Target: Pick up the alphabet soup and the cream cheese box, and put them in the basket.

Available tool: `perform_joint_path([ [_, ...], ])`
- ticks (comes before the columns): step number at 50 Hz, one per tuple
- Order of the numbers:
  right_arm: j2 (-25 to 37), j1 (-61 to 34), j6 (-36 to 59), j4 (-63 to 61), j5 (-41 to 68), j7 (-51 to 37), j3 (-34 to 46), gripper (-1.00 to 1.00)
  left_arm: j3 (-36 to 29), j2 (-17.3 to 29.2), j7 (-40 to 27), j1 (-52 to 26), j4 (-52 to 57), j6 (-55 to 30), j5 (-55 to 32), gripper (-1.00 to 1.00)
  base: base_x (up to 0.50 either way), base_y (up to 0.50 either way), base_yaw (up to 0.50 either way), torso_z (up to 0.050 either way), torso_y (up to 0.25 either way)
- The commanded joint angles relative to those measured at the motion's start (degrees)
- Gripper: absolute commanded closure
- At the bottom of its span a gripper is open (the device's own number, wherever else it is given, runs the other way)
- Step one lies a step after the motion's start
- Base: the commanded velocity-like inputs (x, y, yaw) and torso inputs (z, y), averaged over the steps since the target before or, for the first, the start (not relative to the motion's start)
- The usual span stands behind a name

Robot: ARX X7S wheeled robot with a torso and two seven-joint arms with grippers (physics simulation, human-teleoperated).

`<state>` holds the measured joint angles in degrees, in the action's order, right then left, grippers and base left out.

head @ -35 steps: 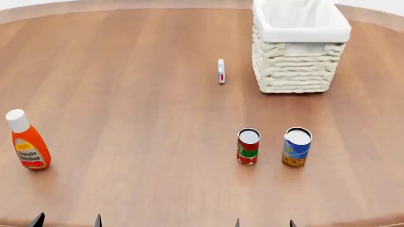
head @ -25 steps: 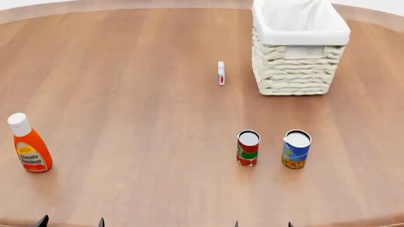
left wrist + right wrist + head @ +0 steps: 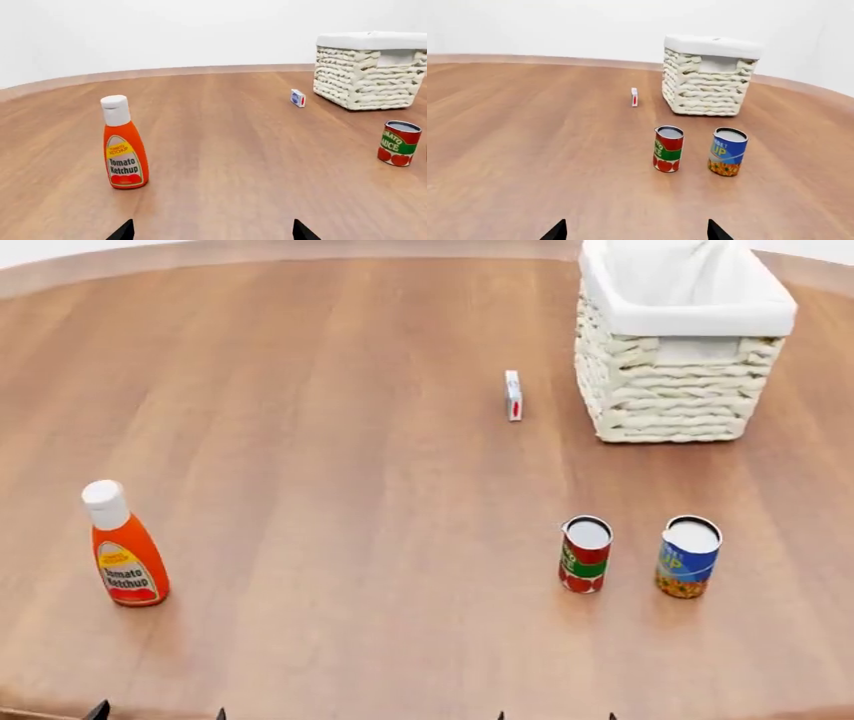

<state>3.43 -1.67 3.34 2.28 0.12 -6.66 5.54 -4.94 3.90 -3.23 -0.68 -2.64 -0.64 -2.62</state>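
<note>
- The right gripper (image 3: 635,232) shows only two dark fingertips, set wide apart with nothing between them; it hangs low over the table (image 3: 334,490), well short of the cans.
- The left gripper (image 3: 212,232) is spread in the same way and empty, near the ketchup bottle (image 3: 123,552).
- The alphabet soup (image 3: 728,151) stands upright at the near right of the table, just beside the red and green can (image 3: 668,149), which is on its left; the two do not touch.
- The cream cheese box (image 3: 514,396) stands on its thin edge farther away, just left of the basket (image 3: 681,390), which is at the far right.
- Risk, in my judgement: the two cans are close, so a wide approach to the soup could knock the red and green can or take it by mistake.
- The thin box may tip over if one finger pushes it first.
- Readable writing: "Tomato Ketchup" on the bottle. On the soup label only some large letters show, not clear enough to read fully.
</note>
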Motion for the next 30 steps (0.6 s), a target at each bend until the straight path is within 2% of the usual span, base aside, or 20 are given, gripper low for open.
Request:
perform_joint_path([
  [1,0.7,-0.6,1.0,0.4,0.0,-1.9,1.4,-1.00,-0.9,1.0,-1.0,-0.4,-1.2,0.5,-0.6,-1.00,0.00,0.50,0.00,0.000,0.000],
  [3,0.8,-0.4,0.3,0.4,1.2,-1.2,1.4,-1.00,-1.0,1.1,-1.1,-0.5,-1.2,0.2,-0.9,-1.00,0.00,0.44,0.00,0.000,0.000],
  [9,1.2,-0.7,3.8,-1.1,2.7,-1.1,1.5,-1.00,-1.3,1.5,-1.6,-0.8,0.1,-2.2,-1.8,-1.00,0.00,0.00,0.00,0.000,0.000],
  [12,2.9,-2.9,16.8,-12.0,7.7,1.8,0.9,-1.00,-1.7,2.1,-1.5,-2.3,9.6,-12.8,-3.3,-1.00,0.00,0.00,0.00,0.000,0.000],
  [13,4.0,-5.5,25.1,-18.1,9.3,1.6,0.3,-1.00,-1.7,2.5,-1.5,-4.3,16.1,-20.1,-4.7,-1.00,0.00,0.00,0.00,0.000,0.000],
  [14,4.6,-6.8,28.7,-21.0,9.2,1.1,0.3,-1.00,-1.3,2.6,-1.6,-5.7,18.9,-24.2,-5.9,-1.00,0.00,0.00,0.00,0.000,0.000],
  [15,5.2,-8.2,32.4,-23.8,9.8,1.1,0.4,-1.00,-1.4,2.5,-2.6,-7.0,21.0,-25.7,-5.4,-1.00,0.00,0.00,0.00,0.000,0.000],
  [17,6.1,-13.0,42.5,-30.1,12.8,1.5,-1.0,-1.00,-1.1,3.0,-2.0,-11.6,27.1,-35.5,-8.2,-1.00,0.00,0.00,0.00,0.000,0.000],
  [18,7.3,-19.4,51.1,-34.8,14.1,1.1,-1.1,-1.00,0.0,2.4,-3.7,-17.4,31.2,-41.8,-9.2,-1.00,0.00,0.00,0.00,0.000,0.000],
  [20,8.6,-26.1,61.0,-38.2,14.3,0.0,-0.9,-1.00,2.5,1.5,-4.0,-24.9,34.6,-52.7,-13.4,-1.00,0.00,0.00,0.00,0.000,0.000],
  [22,8.6,-36.1,72.8,-40.5,17.5,1.2,-3.1,-1.00,4.8,0.2,-5.2,-35.1,36.4,-62.2,-16.1,-1.00,0.00,0.00,0.00,0.000,0.000],
  [24,9.1,-45.2,81.2,-40.8,18.4,1.3,-3.2,-1.00,5.6,-0.4,-6.5,-43.6,35.8,-67.5,-16.9,-1.00,0.00,0.00,0.00,0.000,0.000],
  [26,9.4,-52.0,86.5,-39.8,19.8,1.1,-3.1,-1.00,6.1,-0.8,-7.4,-49.6,34.7,-70.2,-17.3,-1.00,0.00,0.00,0.00,0.000,0.000],
  [27,10.3,-55.2,86.6,-37.5,25.5,-2.8,-3.8,-1.00,7.4,-1.4,-7.8,-53.2,33.8,-73.1,-18.1,-1.00,0.00,0.00,0.00,0.000,0.000],
  [30,14.0,-59.1,86.6,-33.8,41.9,-15.8,-3.7,-1.00,8.1,-1.6,-8.2,-55.5,34.1,-74.7,-19.1,-1.00,0.00,0.00,0.00,0.000,0.000],
])
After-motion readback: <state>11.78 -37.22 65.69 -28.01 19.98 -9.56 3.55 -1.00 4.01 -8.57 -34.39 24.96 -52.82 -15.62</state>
